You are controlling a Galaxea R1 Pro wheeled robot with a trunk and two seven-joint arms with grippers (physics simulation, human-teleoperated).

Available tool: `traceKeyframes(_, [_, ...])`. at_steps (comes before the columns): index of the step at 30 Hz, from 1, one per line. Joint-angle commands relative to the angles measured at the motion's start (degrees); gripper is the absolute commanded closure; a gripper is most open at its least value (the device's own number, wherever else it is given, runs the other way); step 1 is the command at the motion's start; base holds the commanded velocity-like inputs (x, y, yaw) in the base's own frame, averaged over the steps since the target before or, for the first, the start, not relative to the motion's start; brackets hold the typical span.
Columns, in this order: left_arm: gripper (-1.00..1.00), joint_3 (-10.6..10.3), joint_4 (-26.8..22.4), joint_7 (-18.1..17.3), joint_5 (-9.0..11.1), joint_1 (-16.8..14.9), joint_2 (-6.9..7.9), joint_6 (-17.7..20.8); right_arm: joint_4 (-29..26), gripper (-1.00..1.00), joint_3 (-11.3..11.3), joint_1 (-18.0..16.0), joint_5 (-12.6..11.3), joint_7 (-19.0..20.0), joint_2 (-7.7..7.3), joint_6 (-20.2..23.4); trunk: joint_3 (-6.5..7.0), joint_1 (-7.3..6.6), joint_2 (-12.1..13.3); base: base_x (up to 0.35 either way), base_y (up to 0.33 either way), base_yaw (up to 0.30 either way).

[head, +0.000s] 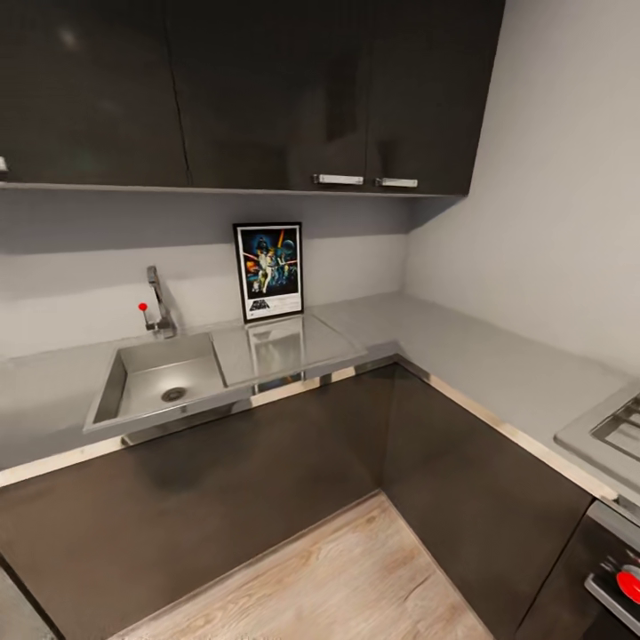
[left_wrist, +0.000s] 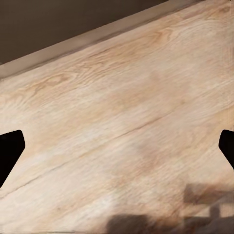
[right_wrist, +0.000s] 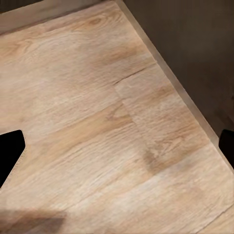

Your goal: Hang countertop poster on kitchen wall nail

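The poster (head: pixel 268 271) stands upright against the grey backsplash, resting on the steel drainboard of the grey kitchen countertop (head: pixel 498 360). It has a thin black frame, a white border and colourful figures on dark blue. In the left wrist view my left gripper (left_wrist: pixel 117 148) is open, its dark fingertips (left_wrist: pixel 9 151) spread wide over pale wood floor. My right gripper (right_wrist: pixel 119 148) is open too, one fingertip (right_wrist: pixel 9 153) dark above the floor beside the cabinet base. Both hang low, well away from the poster.
An inset steel sink (head: pixel 164 378) with a tap (head: pixel 160 307) lies left of the poster. Dark wall cabinets (head: pixel 267 89) hang above it. A hob (head: pixel 613 427) and oven front (head: pixel 613 569) stand at the right. Dark base cabinets (head: pixel 267 462) form an inner corner around the wood floor (head: pixel 338 587).
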Motion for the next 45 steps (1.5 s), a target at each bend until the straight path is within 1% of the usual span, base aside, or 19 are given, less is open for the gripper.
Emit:
traceKeyframes(1, [-1.00,0.04,-0.05,0.00,-0.03,0.01,-0.02,-0.09,0.04,-1.00,-0.02,-0.02,0.05,-0.05,0.00,-0.18,-0.05,0.00,-0.02,0.002,-0.002,0.291])
traceKeyframes(4, [-1.00,0.04,-0.05,0.00,-0.03,0.01,-0.02,-0.09,0.04,-1.00,-0.02,-0.02,0.05,-0.07,0.00,-0.18,-0.05,0.00,-0.02,0.001,-0.001,0.284])
traceKeyframes(8, [-1.00,-0.02,-0.05,0.00,-0.03,0.01,-0.02,-0.09,0.03,-1.00,0.12,-0.02,0.05,-0.02,0.00,-0.13,-0.05,0.00,-0.02,0.059,-0.055,0.125])
traceKeyframes(24, [-1.00,-0.04,-0.05,0.00,-0.03,0.01,-0.02,-0.09,0.04,-1.00,0.33,-0.02,0.09,0.00,-0.01,-0.10,-0.05,0.00,-0.02,0.203,-0.189,0.009])
traceKeyframes(29, [-1.00,0.02,-0.05,0.00,-0.03,0.01,-0.02,-0.09,0.04,-1.00,0.34,-0.02,0.07,0.00,0.00,-0.10,-0.05,0.00,-0.02,0.074,-0.070,0.007])
traceKeyframes(34, [-1.00,0.04,-0.05,0.00,-0.03,0.01,-0.02,-0.09,0.05,-1.00,0.39,-0.02,0.05,0.00,0.00,-0.13,-0.05,0.00,-0.02,0.012,-0.011,0.190])
traceKeyframes(45, [-1.00,0.05,-0.05,0.00,-0.03,0.01,-0.02,-0.09,0.05,-1.00,0.34,-0.02,0.05,0.00,0.00,-0.17,-0.05,0.00,-0.02,0.001,-0.001,0.275])
